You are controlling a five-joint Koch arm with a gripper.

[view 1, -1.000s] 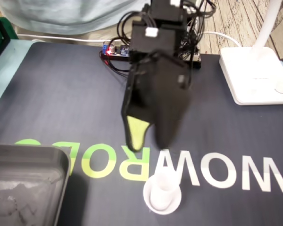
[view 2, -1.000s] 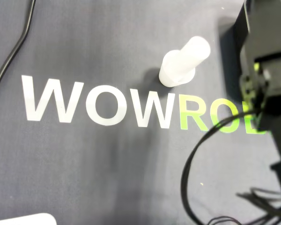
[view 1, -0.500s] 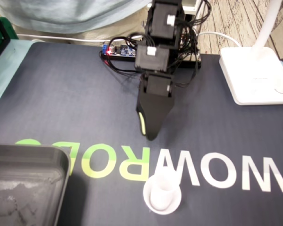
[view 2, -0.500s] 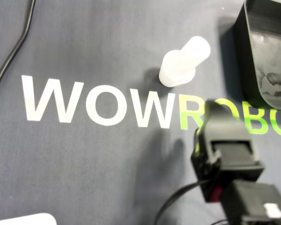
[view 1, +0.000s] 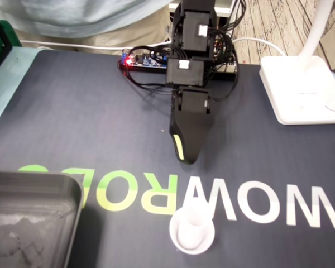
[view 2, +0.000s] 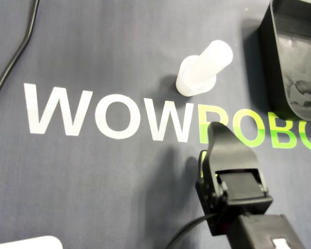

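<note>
Dark mat (view 1: 72,123) covers the table in the fixed view, with big white and green letters (view 1: 257,204) printed across its near part. Past the far edge is a wood floor (view 1: 279,22). The black arm (view 1: 192,33) stands at the far side in the middle and bends down toward the mat. Its claw (view 1: 185,158) points down, close over the mat, just on the far side of the letters. The two parts of the claw are apart and hold nothing. A thin green strip shows on the left part. The white cup (view 1: 192,228) stands upright on the near side of the letters, near the claw tip but apart from it. A grey tray (view 1: 44,180) sits at the near left corner. A white lamp base (view 1: 298,89) sits at the far right. A small board with a red light (view 1: 138,60) lies by the foot of the arm.

From the overhead view, the mat (view 2: 93,197) fills the picture. The white cup (view 2: 199,72) stands just past the letters (view 2: 109,116), on the side far from the arm (view 2: 259,228). The claw (view 2: 217,129) comes in from the lower right. Its tip lies over the first green letter, near the cup and not touching it. It is open and empty here too. The grey tray (view 2: 272,57) is to the right of the cup. A black cable (view 2: 13,62) runs along the left side.
</note>
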